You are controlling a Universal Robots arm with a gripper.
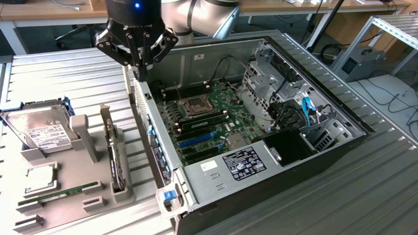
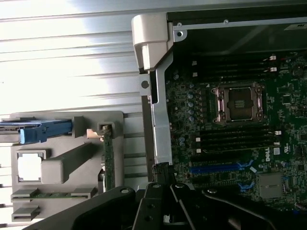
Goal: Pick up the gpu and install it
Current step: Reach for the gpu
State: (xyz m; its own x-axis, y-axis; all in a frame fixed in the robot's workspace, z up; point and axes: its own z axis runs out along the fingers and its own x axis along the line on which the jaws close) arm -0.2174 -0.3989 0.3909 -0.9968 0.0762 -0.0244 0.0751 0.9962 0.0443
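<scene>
A ribbed metal table (image 1: 78,73) carried the work, with desks and loose cables blurred in the background behind it. The gpu (image 1: 116,164) stood on edge in a slot of a grey holder (image 1: 78,166) in the lower left of the exterior view, well apart from the gripper and not yet picked up. From there only its thin dark edge showed, so its faces were hard to make out. In the wrist view the gpu (image 2: 108,158) appeared as a narrow green strip in that slot, one end cut off by the gripper's dark linkage.

Around it in the holder lay a memory stick (image 1: 58,193), a cpu (image 1: 40,178) and, higher in the frame, a hard drive (image 1: 39,129) close to the left edge.

On the exterior view's right of the holder sat the open case (image 1: 261,161), its lowest corner cut off by the bottom of the frame. Inside it were the motherboard (image 1: 216,112), a socket (image 1: 195,105) and blue slots (image 1: 196,139).

The gripper (image 1: 139,73) hung in the upper left of the exterior view, at the far corner of the case wall beside the holder. Its fingers were pressed together on nothing. Whether the tips touched that wall could not be told. The arm (image 1: 202,14) ran out past the top edge.
</scene>
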